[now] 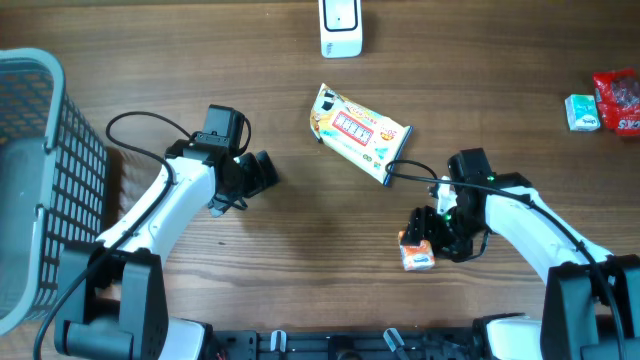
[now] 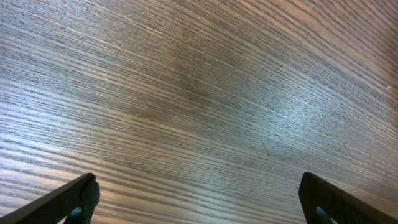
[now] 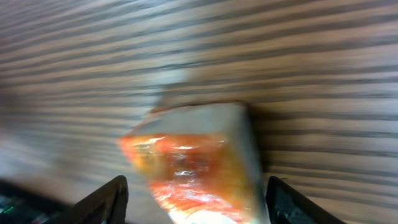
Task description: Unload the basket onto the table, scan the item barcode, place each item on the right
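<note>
Presently the small orange-and-white packet (image 1: 417, 252) is seen lying on the wooden table (image 1: 300, 290), near and right of centre, directly under the right gripper (image 1: 430, 236). In the right wrist view the packet is framed by the two dark fingers (image 3: 102, 200), which are spread apart on either side of it; a sliver of table is visible between the packet and the finger on the right of that view, so the jaws are open and the packet is not clamped. Whether a barcode is printed on the packet cannot be told, as the picture is blurred. A yellow snack bag (image 1: 358, 132) is laid at a slant farther back, near the middle of the table, well apart from the packet. The white scanner (image 1: 341, 27) is placed at the far edge, beyond the bag. A green carton (image 1: 582, 112) and a red packet (image 1: 620, 100) are set touching each other at the far right. The left gripper (image 1: 258, 172) is held left of centre with its jaws wide open over bare wood, nothing between them. A grey mesh basket (image 1: 45, 150) is found at the left edge.
</note>
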Action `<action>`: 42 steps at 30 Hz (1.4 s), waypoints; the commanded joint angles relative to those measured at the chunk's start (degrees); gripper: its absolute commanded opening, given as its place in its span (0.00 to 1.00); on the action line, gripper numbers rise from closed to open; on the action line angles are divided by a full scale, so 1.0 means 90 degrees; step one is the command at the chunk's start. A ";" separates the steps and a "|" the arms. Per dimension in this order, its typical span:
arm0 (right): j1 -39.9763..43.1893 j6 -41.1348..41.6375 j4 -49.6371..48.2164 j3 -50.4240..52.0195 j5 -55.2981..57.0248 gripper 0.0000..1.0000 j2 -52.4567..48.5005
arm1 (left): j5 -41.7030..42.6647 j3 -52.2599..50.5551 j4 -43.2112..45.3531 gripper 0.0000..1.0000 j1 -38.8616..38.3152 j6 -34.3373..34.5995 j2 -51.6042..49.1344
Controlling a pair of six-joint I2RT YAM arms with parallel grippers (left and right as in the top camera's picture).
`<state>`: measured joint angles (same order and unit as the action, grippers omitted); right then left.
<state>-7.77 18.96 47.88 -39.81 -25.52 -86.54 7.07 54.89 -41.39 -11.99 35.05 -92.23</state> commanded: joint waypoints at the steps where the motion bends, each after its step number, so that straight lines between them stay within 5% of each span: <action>1: 0.0002 0.0389 -0.0177 0.0005 -0.1107 0.92 0.0056 | -0.0061 0.0056 -0.0002 1.00 0.0029 -0.0029 0.0041; 4: 0.0005 0.0736 -0.0765 -0.0053 -0.1479 0.96 0.0058 | -0.0061 0.0056 -0.0002 1.00 0.0029 -0.0029 0.0041; 13: 0.0005 0.0282 0.0211 -0.0211 0.0197 0.96 0.0058 | -0.0061 0.0056 -0.0002 1.00 0.0029 -0.0029 0.0041; 17: 0.0002 0.0053 0.0049 -0.0206 0.0170 0.64 0.0058 | -0.0061 0.0056 -0.0002 1.00 0.0029 -0.0029 0.0041; 21: 0.0002 -0.0112 0.0027 -0.0032 0.0170 0.47 0.0058 | -0.0061 0.0056 -0.0002 1.00 0.0029 -0.0029 0.0041; 27: 0.0002 -0.0427 -0.0418 0.0245 -0.0627 0.45 0.0056 | -0.0061 0.0056 -0.0002 1.00 0.0029 -0.0029 0.0041; 29: 0.0002 -0.0418 -0.0440 0.0272 -0.0595 0.34 0.0056 | -0.0061 0.0056 -0.0002 1.00 0.0029 -0.0029 0.0041; 42: 0.0002 -0.0080 -0.0580 0.0478 -0.0554 0.31 0.0056 | -0.0061 0.0056 -0.0002 1.00 0.0029 -0.0029 0.0041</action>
<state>-7.77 17.12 42.96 -36.07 -29.65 -86.54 7.07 54.89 -41.36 -11.99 35.05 -92.23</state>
